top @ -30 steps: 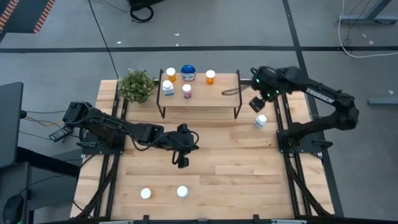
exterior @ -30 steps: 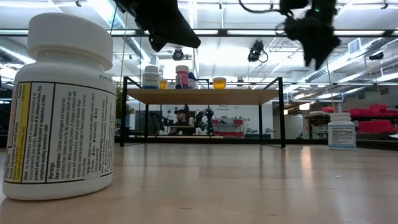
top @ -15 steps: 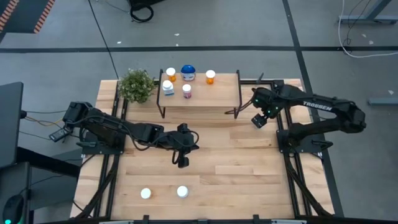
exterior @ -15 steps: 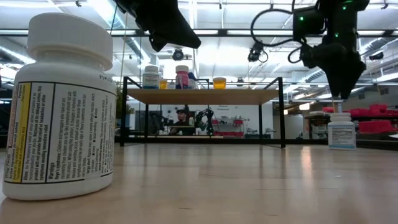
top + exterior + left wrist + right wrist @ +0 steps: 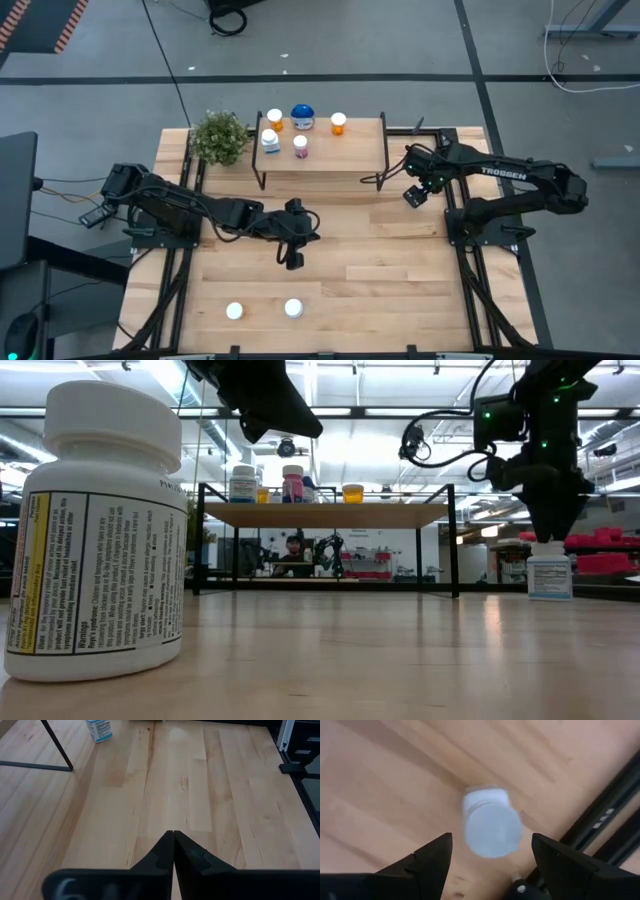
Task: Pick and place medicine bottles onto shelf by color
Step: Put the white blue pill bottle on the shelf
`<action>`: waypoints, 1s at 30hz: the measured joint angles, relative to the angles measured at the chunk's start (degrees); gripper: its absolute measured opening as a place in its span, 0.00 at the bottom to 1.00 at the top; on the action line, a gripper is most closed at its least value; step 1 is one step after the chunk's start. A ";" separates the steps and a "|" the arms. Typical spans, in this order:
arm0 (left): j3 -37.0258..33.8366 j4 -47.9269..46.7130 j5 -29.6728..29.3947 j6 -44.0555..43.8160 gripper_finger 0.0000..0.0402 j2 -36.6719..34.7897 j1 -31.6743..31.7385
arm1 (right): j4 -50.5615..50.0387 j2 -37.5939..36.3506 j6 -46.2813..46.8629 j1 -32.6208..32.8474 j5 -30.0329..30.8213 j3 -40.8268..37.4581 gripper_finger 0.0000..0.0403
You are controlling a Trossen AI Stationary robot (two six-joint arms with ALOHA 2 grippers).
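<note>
A: From above, what changed?
B: The right gripper (image 5: 415, 193) has swung down over the white bottle (image 5: 549, 574) beside the shelf (image 5: 352, 155); a pickup looks imminent.
A: At the right wrist?
B: Fingers apart, bottle upright between them, cap towards the camera. Left gripper (image 5: 173, 851) closed, idle mid-table.

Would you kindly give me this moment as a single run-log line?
right gripper: open, above white-capped bottle on table | left gripper: shut, empty, mid-table | shelf: five bottles | two bottles near front edge
</note>
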 joint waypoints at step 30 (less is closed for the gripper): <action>0.00 -0.02 -0.01 0.05 0.03 0.00 -0.02 | 6.74 0.17 -0.98 -1.18 0.83 -5.73 0.65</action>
